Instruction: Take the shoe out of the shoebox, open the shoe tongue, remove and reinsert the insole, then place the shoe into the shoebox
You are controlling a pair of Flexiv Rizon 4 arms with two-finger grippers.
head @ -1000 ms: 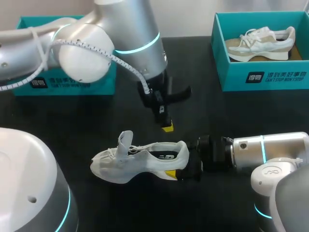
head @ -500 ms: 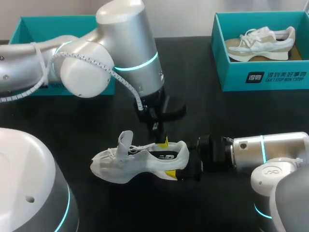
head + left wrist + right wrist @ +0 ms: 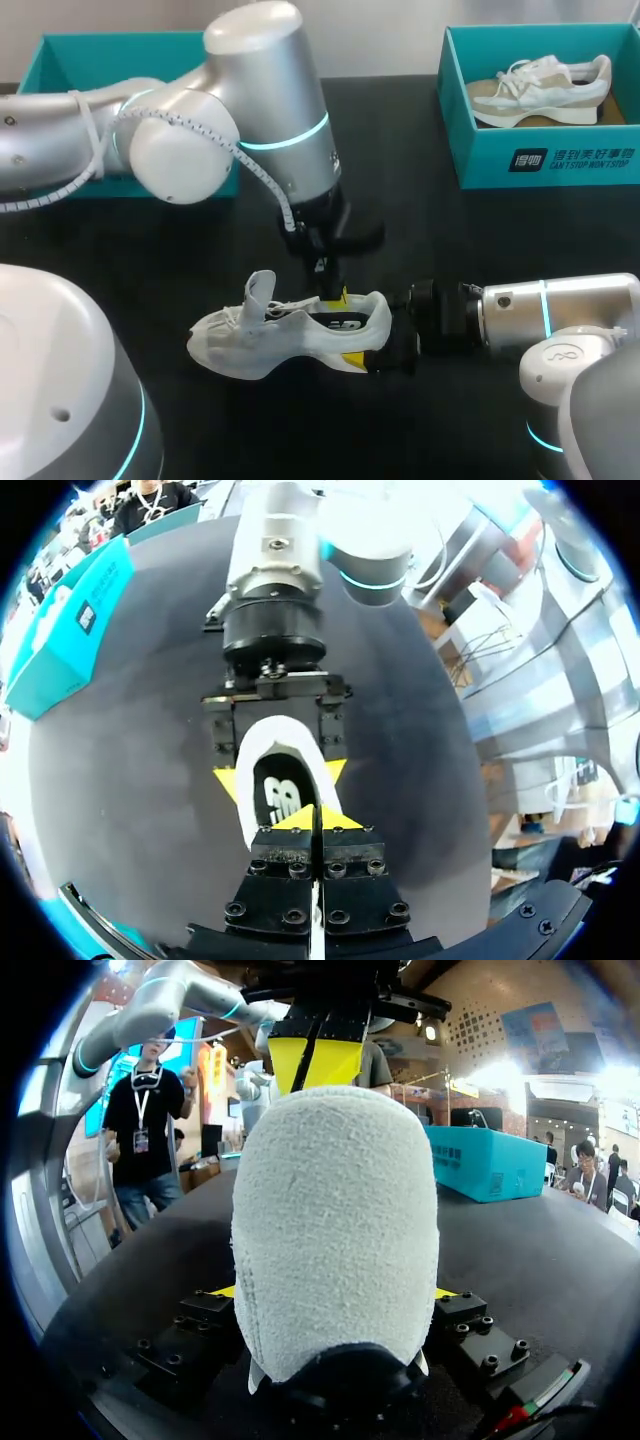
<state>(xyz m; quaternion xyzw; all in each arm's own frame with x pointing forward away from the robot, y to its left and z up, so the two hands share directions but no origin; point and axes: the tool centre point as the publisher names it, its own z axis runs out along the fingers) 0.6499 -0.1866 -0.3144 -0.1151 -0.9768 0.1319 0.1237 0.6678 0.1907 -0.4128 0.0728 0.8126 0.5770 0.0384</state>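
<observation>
- now, compared with a second ago, the left gripper (image 3: 340, 297) is sitting lower. then it was hanging over the table (image 3: 480, 230) behind the shoe (image 3: 290, 335), apart from it. now its yellow tips are reaching the shoe's opening near the heel.
- half a second ago it was already almost there, and since then it is barely shifting.
- the shoe, the right gripper (image 3: 375, 340) and both boxes are staying where they were.
- in the left wrist view the left gripper (image 3: 313, 820) is keeping its fingers (image 3: 350, 865) pressed together, tip against tip, with no gap showing.
- the tips are sitting at the far edge of the opening, just over the insole (image 3: 280, 798). i cannot tell whether they are pinching anything.
- the right gripper (image 3: 282, 775) is clamping the shoe's heel (image 3: 290, 738) from both sides, with its fingers spread as wide as the heel and one yellow tip lying against each flank.
- in the right wrist view the heel (image 3: 335, 1230) is filling the space between the right gripper's fingers (image 3: 335, 1292), and the left gripper (image 3: 315, 1060) is hanging just above the collar.
- the shoe is sitting out of the boxes, mid-table, with its toe pointing toward the left arm's side and its tongue standing up.
- the left box (image 3: 60, 50) is standing at the far left behind the arm. the right box (image 3: 545, 158) at the far right is holding a beige shoe (image 3: 540, 88).
</observation>
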